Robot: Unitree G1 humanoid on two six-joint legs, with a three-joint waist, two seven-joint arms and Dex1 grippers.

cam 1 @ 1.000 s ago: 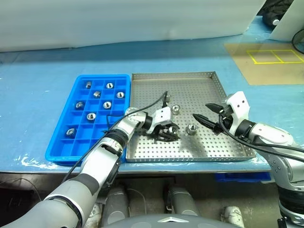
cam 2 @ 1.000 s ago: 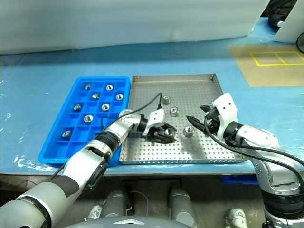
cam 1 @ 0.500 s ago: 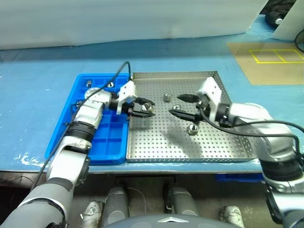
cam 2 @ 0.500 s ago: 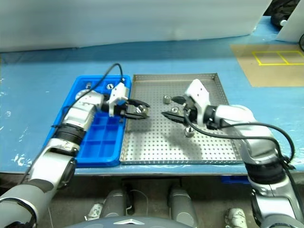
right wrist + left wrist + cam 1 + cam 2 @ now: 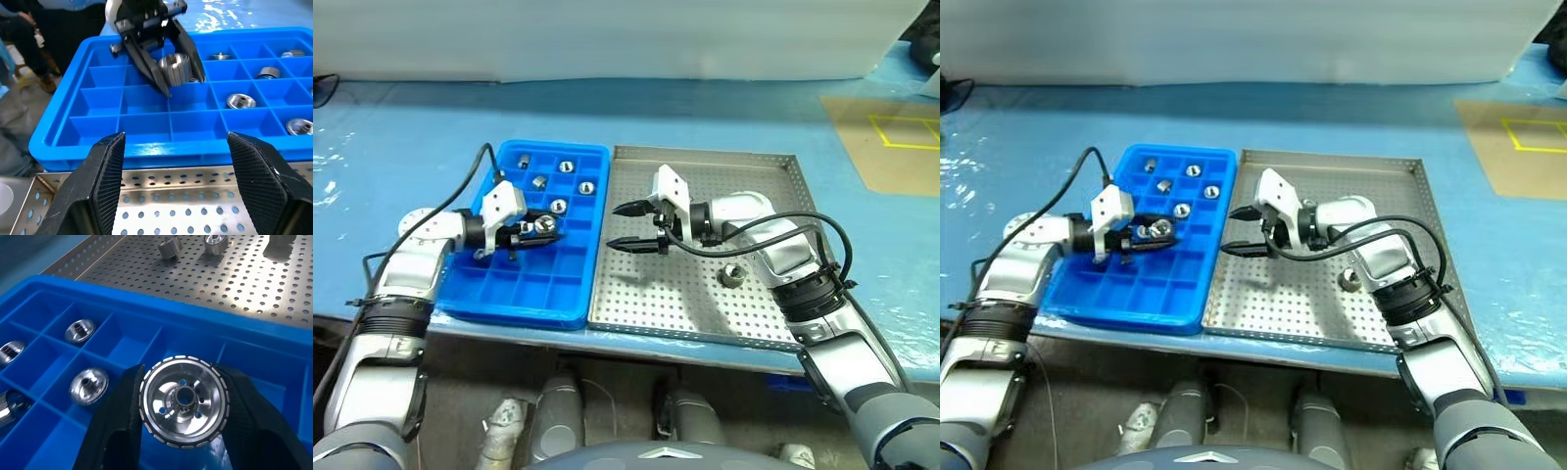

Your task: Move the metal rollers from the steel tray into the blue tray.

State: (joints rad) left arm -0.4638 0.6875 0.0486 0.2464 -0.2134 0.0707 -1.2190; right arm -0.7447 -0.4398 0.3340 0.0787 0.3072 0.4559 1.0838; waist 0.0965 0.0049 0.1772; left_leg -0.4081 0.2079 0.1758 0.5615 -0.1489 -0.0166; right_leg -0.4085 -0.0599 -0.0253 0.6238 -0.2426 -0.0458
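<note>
Left gripper [image 5: 530, 232] over the blue tray [image 5: 489, 299], jaws pinched on one metal roller [image 5: 545, 225]; roller clear of the tray floor, its bore facing back along the jaws in the left wrist view, so long axis roughly level and in line with the gripper. Held roller [image 5: 183, 401] still being carried toward an open compartment; neighbouring cells toward 9 o'clock in that view already occupied. Loaded rollers [image 5: 558, 206] grouped in the far rows of the blue tray, toward 12 o'clock from the held piece; near rows at 6 o'clock vacant. Right gripper [image 5: 633, 226] over the left portion of the steel tray [image 5: 773, 323], jaws spread, nothing between them, tips aimed toward 9 o'clock at the blue tray. One of three rollers remaining on the perforated floor toward 4 o'clock from the right gripper, behind its tips, standing on end, bore up as far as can be told. Further pieces [image 5: 169, 246] visible on the perforated floor in the left wrist view. Right arm judged the nearer for the remaining rollers, but pointed away from them; reversal of heading needed before any approach. Carrying of the held roller judged the step in hand; risk of it landing on a divider wall if dropped off-centre. Trays side by side, touching, on the blue tabletop [image 5: 401, 137].
</note>
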